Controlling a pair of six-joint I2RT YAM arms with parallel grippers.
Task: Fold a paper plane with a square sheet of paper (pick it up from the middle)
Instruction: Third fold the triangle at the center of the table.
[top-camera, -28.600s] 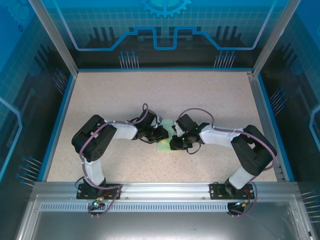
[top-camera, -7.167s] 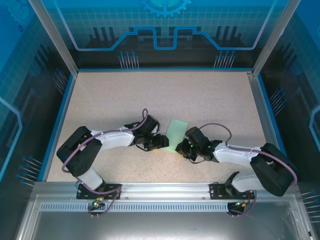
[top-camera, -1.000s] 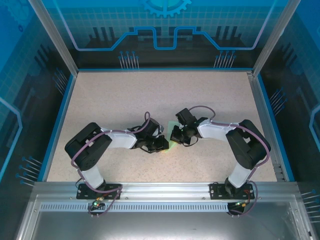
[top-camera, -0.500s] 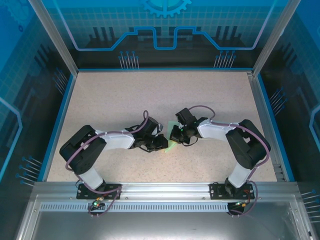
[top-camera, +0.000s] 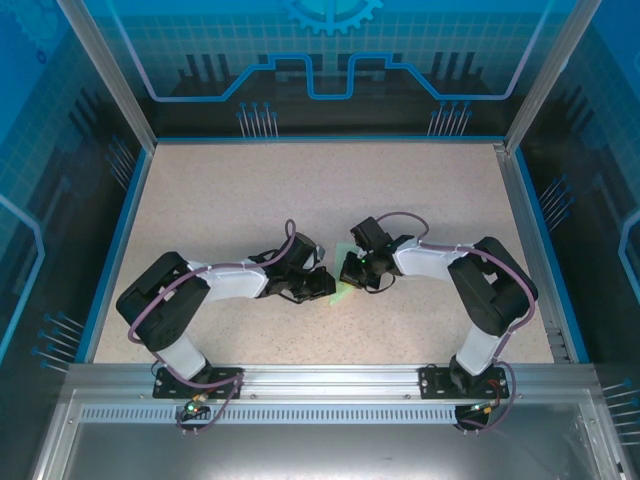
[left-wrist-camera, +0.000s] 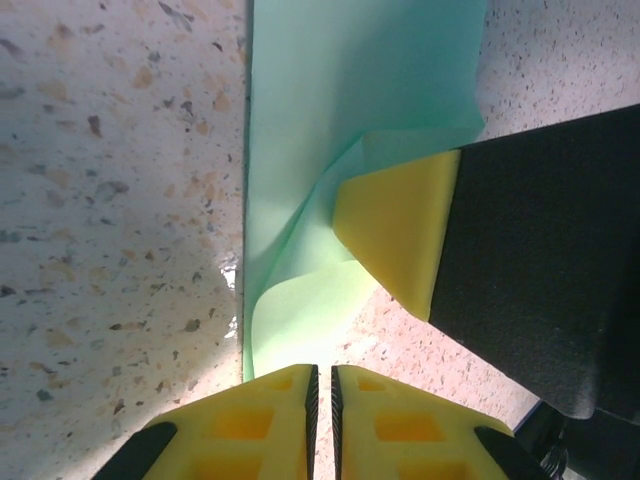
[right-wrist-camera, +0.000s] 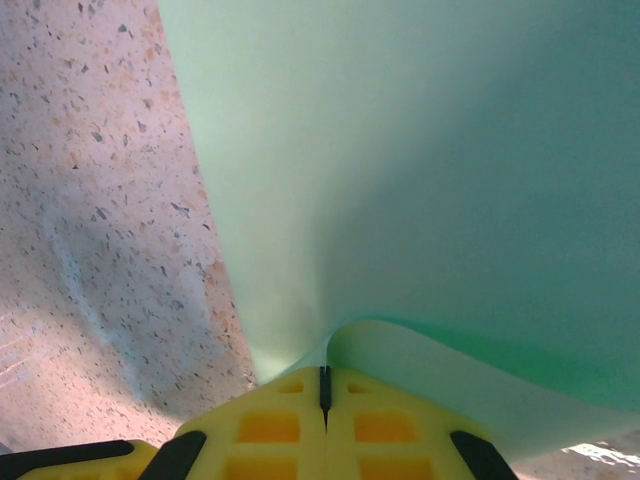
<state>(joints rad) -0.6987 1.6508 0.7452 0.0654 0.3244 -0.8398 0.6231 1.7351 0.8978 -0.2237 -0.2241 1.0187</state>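
The square sheet of paper is pale green and lies mid-table between my two grippers, partly folded and hidden under them. In the right wrist view the paper bulges up from the right gripper, which is shut on a pinched fold of it. The left wrist view shows the paper as a narrow folded strip, with one yellow fingertip of the right gripper crumpling its edge. The left gripper has its jaws almost together, and a curled flap reaches its tips. From above, the left gripper and the right gripper nearly touch.
The speckled table is ringed by a blue rim and glass walls. An aluminium rail carrying both arm bases runs along the near edge. Both arms bend inward, elbows out toward the sides.
The left arm's elbow has swung slightly left and its gripper has edged toward the paper. A bit more green shows beside it. The right arm has barely moved.
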